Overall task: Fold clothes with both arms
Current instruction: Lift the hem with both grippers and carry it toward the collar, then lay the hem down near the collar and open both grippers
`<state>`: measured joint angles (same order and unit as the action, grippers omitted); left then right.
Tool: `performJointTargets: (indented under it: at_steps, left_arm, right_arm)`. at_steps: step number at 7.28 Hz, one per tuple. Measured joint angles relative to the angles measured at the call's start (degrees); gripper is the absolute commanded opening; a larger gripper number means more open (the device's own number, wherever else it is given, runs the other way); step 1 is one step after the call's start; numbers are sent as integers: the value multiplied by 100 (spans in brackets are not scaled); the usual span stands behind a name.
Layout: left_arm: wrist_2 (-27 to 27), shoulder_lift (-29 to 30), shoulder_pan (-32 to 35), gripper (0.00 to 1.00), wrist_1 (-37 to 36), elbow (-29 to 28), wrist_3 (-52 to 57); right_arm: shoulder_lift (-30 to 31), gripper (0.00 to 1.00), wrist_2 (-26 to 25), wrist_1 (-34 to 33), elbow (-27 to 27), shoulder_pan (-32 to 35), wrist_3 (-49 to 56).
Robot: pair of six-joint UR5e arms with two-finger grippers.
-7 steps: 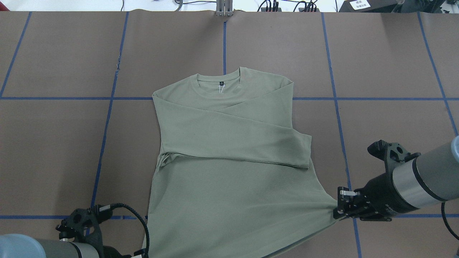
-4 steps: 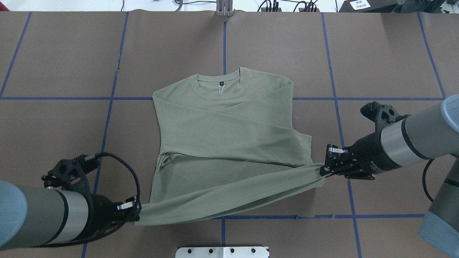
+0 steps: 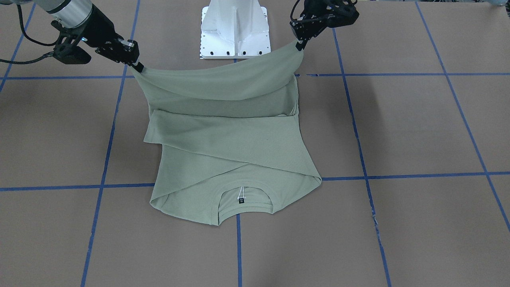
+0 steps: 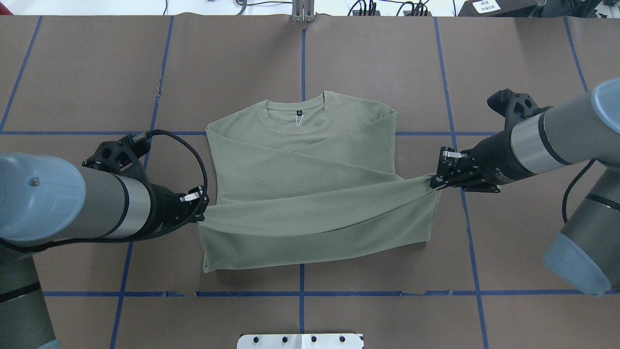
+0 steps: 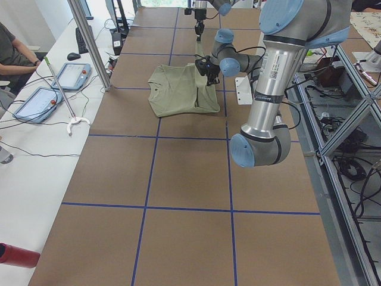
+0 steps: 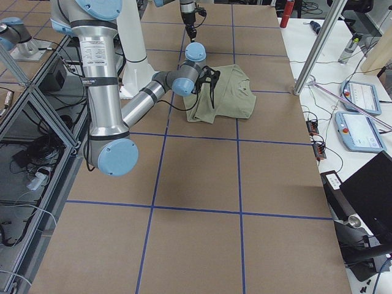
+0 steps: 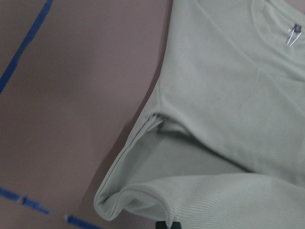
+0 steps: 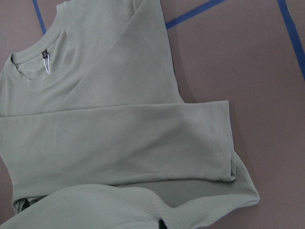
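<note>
The shirt (image 4: 310,160) is laid on the table (image 4: 387,72), its hem raised taut. One hem corner is clamped in the closed left gripper (image 4: 202,212) and the other in the closed right gripper (image 4: 432,183). The left arm (image 4: 97,203) and right arm (image 4: 542,140) are held low, pointing inward.

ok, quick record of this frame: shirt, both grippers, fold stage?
garment: shirt, sage-green, long-sleeved, collar away from robot
sleeves: crossed over the chest
left gripper: shut on one hem corner
right gripper: shut on other hem corner
hem: lifted, stretched between grippers above lower body
fold stage: hem not yet laid down
surface: table, brown, blue grid
</note>
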<state>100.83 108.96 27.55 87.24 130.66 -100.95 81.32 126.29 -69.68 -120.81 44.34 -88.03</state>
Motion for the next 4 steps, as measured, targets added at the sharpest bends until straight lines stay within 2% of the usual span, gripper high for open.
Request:
performJointTargets:
  at_steps: [2, 4]
  left_arm:
    - [115, 81, 562, 0, -4, -164, 487]
    - [159, 203, 797, 0, 27, -477, 721]
  right_arm:
    - [-222, 0, -4, 4, 256, 230, 20]
    - [-672, 0, -2, -14, 647, 421, 17]
